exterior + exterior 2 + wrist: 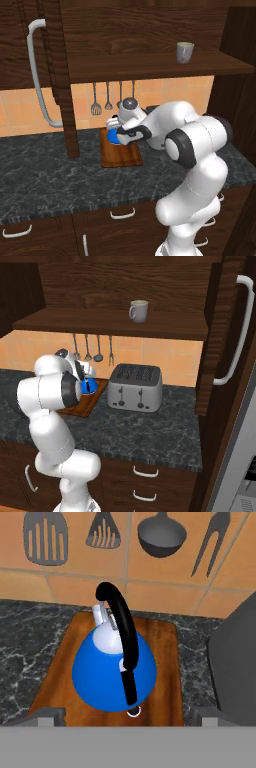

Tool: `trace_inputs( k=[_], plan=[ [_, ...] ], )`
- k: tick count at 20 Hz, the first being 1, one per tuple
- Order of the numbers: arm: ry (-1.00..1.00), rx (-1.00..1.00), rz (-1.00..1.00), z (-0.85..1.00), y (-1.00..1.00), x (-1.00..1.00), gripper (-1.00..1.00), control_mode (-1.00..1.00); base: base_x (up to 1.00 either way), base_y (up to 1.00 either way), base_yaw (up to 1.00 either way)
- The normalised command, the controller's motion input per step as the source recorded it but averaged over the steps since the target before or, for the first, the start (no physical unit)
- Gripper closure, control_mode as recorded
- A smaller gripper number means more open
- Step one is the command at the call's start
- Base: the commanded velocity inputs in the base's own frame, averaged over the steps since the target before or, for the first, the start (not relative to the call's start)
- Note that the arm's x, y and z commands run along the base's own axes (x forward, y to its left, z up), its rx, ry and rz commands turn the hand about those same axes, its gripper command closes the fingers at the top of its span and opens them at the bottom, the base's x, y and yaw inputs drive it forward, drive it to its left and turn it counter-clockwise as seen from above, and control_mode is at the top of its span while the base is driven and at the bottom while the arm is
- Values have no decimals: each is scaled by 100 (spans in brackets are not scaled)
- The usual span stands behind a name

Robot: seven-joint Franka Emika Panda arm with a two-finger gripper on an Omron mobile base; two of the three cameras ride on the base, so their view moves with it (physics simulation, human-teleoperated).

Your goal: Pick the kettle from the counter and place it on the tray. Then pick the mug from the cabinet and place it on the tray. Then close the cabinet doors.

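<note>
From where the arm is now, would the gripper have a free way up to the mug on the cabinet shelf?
Probably yes: the mug stands alone on the open shelf, both doors swung aside, and the gripper is open, holding nothing, by the kettle.

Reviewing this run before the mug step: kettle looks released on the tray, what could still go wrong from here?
1. The open gripper flanks the kettle; a careless retreat might snag its arched handle.
2. The mug sits back on the cabinet shelf, above the toaster; the reach may clip either.
3. The cabinet doors are open, near the arm's likely path.
</note>
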Motion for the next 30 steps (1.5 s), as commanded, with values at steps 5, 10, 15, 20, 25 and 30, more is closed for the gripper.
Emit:
trace_inputs(
  k=[5,10,15,20,25,30],
  plan=[
    [-1,0,0,45,0,-41,-100,-100,0,0,0],
    [-9,0,0,24,-5,-58,-100,-100,0,0,0],
    [-6,0,0,30,-7,-60,-100,-100,0,0,0],
    [0,0,0,33,-13,-60,-100,-100,0,0,0],
    [0,0,-1,39,-16,-59,-100,-100,0,0,0],
    [0,0,-8,45,-17,-43,-100,-100,0,0,0]
  ],
)
